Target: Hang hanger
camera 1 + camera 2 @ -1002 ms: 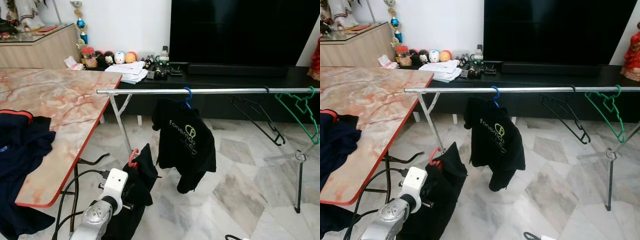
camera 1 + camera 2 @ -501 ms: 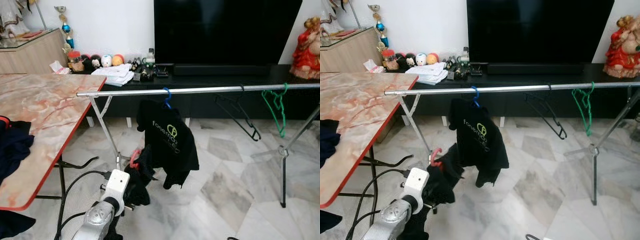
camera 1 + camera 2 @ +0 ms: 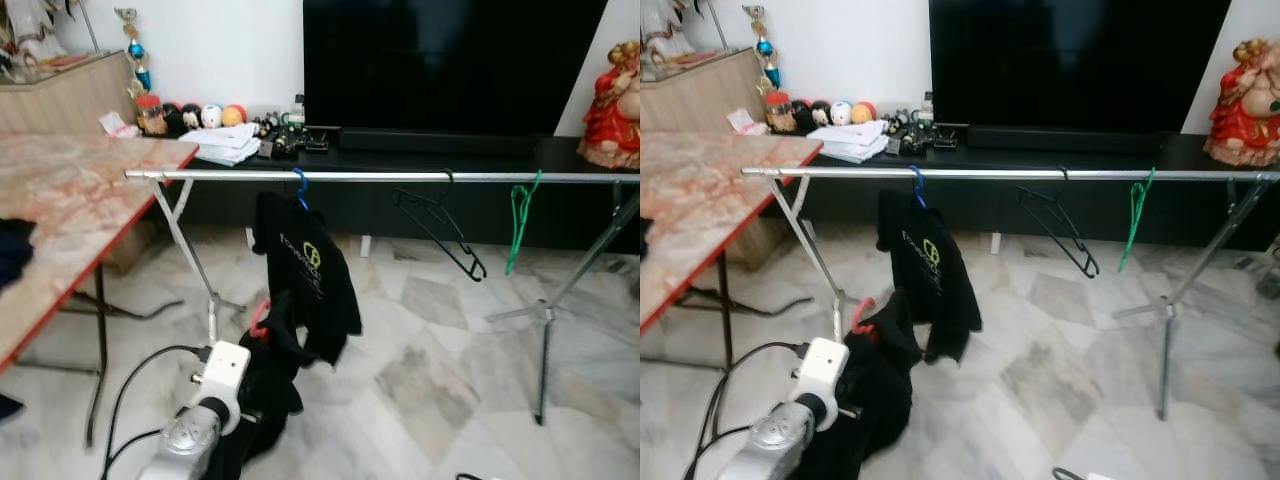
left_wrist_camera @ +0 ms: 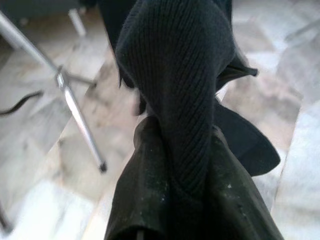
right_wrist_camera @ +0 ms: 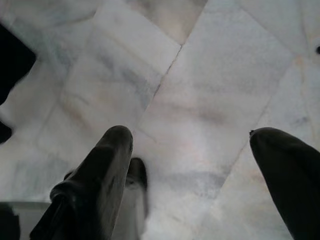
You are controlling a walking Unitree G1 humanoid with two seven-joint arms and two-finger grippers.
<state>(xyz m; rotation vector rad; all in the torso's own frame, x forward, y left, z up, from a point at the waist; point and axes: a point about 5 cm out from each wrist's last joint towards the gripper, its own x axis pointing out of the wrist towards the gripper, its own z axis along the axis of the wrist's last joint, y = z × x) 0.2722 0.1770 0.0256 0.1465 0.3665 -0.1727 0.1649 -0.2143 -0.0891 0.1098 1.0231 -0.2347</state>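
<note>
A silver clothes rail (image 3: 400,177) runs across the room at chest height. On it hang a blue hanger (image 3: 300,189) carrying a black printed shirt (image 3: 305,280), a bare black hanger (image 3: 440,232) and a bare green hanger (image 3: 517,225). Low in front of the rail, my left gripper (image 4: 187,175) is shut on a dark knitted garment (image 4: 175,75). That garment (image 3: 270,370) sits on a red hanger whose hook (image 3: 258,320) pokes up above it, well below the rail. My right gripper (image 5: 200,145) hangs open over the marble floor.
A marble-topped table (image 3: 60,185) with a red edge stands on the left, with black folding legs beneath it. The rail's folding legs (image 3: 545,320) stand right and left. Behind are a black TV console (image 3: 420,150), a television and a red statue (image 3: 612,105).
The view has swung right, so the table has slid left. My left gripper still holds the dark garment. The green hanger now shows edge-on.
</note>
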